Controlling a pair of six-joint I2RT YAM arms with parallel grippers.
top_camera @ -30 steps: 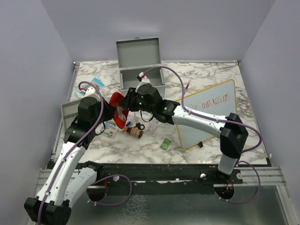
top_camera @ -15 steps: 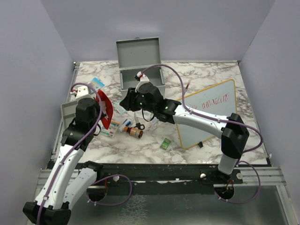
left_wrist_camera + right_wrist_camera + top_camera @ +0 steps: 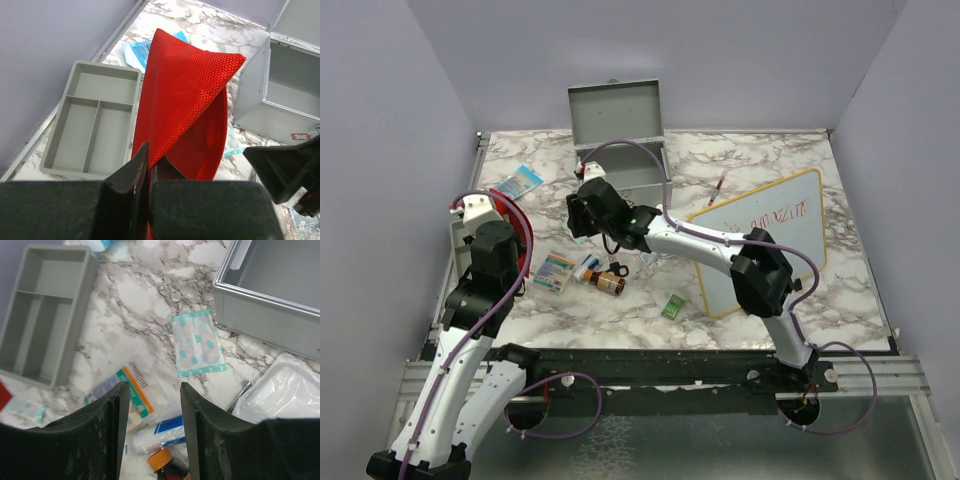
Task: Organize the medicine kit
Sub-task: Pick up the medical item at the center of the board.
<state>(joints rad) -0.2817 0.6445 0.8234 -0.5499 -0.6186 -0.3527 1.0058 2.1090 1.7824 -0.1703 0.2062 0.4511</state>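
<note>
The left pincer (image 3: 148, 162) was pressed together on the lower edge of a red mesh pouch (image 3: 185, 95), holding it above the table's 9 o'clock side. In the left wrist view the grey divided tray (image 3: 90, 125) lay just at the pouch's 9 o'clock. The right pincer (image 3: 153, 387) was spread with nothing between its fingers. It hung over the clutter near the middle of the table: a teal-patterned bandage packet (image 3: 197, 342), a striped carton (image 3: 142, 402) and a clear plastic bag (image 3: 280, 385). The medicine kit (image 3: 640, 180) stood at the table's 12 o'clock with its lid raised upright. It was just at the right pincer's 1 o'clock in the right wrist view. A whiteboard (image 3: 770, 235) lay at the table's 3 o'clock. A brown bottle (image 3: 610, 283) lay near the centre.
</note>
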